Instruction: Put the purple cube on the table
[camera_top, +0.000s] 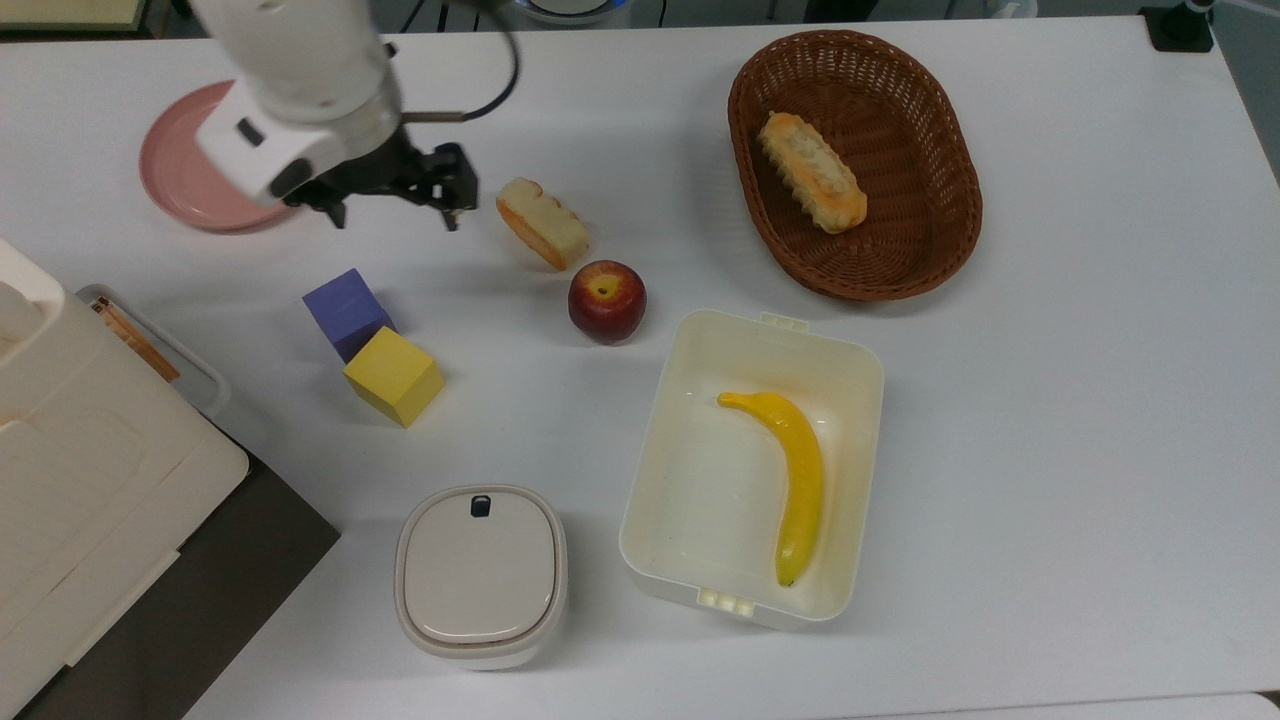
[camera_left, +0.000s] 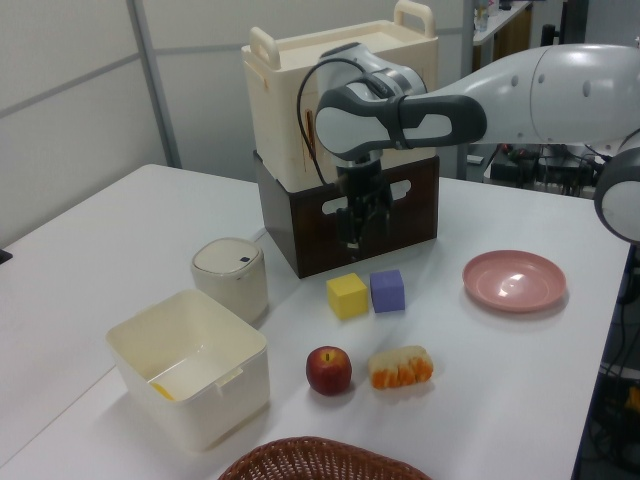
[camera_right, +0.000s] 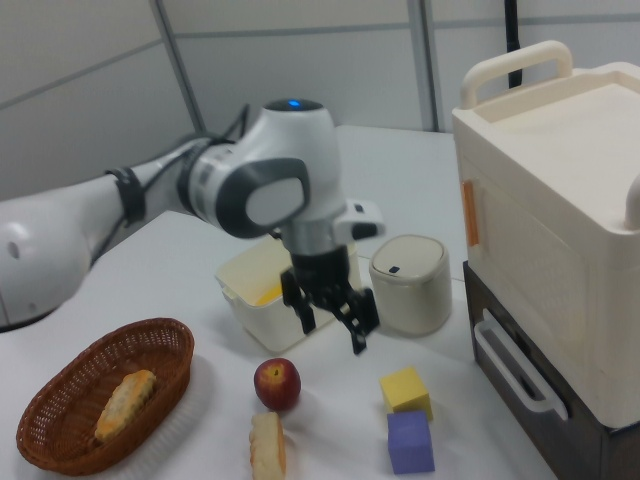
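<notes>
The purple cube rests on the white table, touching or nearly touching the yellow cube. My gripper hangs open and empty above the table. In the top view it is above and slightly right of the purple cube, apart from it. The pink plate lies bare at the top view's upper left.
A bread slice and an apple lie right of the gripper in the top view. A wicker basket holds a roll. A white box holds a banana. A lidded bin and a cream cabinet stand lower left.
</notes>
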